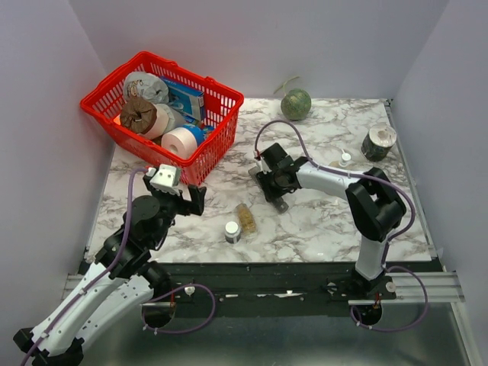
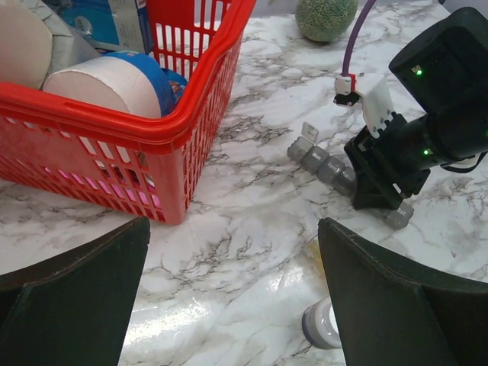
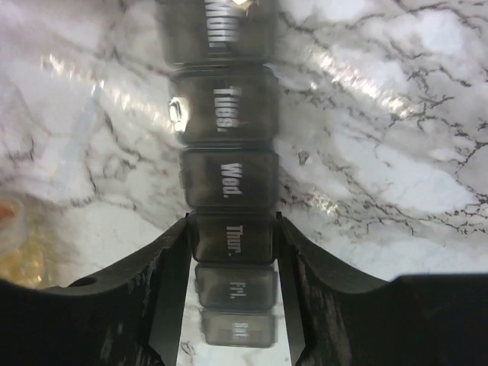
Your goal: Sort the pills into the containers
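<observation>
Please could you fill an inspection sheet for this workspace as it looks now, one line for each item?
Surface: marble table, no spill seen.
Job's things: pill organiser lies flat, with weekday labels on its lids. The pill vial lies on its side, apart from it.
Clutter: red basket holding paper rolls, green ball, white-capped bottle beside the vial, dark jar.
Grippers: left gripper is open and holds nothing. The right gripper is closed on the organiser's Thursday compartment.
Cables: purple cables loop above the table near the right arm.
Surroundings: plain pale walls.
</observation>
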Robot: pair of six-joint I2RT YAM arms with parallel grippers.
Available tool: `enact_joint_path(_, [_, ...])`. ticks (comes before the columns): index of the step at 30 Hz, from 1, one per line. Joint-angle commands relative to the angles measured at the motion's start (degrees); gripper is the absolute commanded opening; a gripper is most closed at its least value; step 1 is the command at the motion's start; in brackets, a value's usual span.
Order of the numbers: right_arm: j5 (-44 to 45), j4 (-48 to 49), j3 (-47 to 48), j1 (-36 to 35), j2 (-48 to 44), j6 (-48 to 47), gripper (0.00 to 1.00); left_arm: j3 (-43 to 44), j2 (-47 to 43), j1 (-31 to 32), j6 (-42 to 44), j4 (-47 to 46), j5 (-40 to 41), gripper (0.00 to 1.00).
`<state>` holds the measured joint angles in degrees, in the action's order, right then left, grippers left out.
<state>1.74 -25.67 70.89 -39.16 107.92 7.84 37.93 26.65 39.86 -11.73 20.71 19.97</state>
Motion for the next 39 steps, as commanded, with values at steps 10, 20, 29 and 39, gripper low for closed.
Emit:
enact_joint_path(10, [-5.60, -6.58, -11.48, 1.36, -10.54, -26.72, 0.36, -3.65, 2.17, -0.04, 5.48, -8.57, -22.93, 0.99])
enact_joint_path(20, [-16.40, -9.59, -10.16, 7.34, -12.18, -40.08, 0.33, -3.22, 6.74, -0.13, 9.64, -11.56, -29.81, 0.98])
enact_joint_path(29, [-30.64, -10.27, -13.85, 7.60, -25.03, -50.01, 0.34, -2.17, 22.02, -3.64, -1.99, -22.20, -43.33, 0.81])
enact_joint_path(39, [-34.78, -9.66, -16.66, 7.60, -29.96, -50.73, 0.33, 1.08, 33.80, -10.32, -12.08, -35.38, -67.05, 0.43])
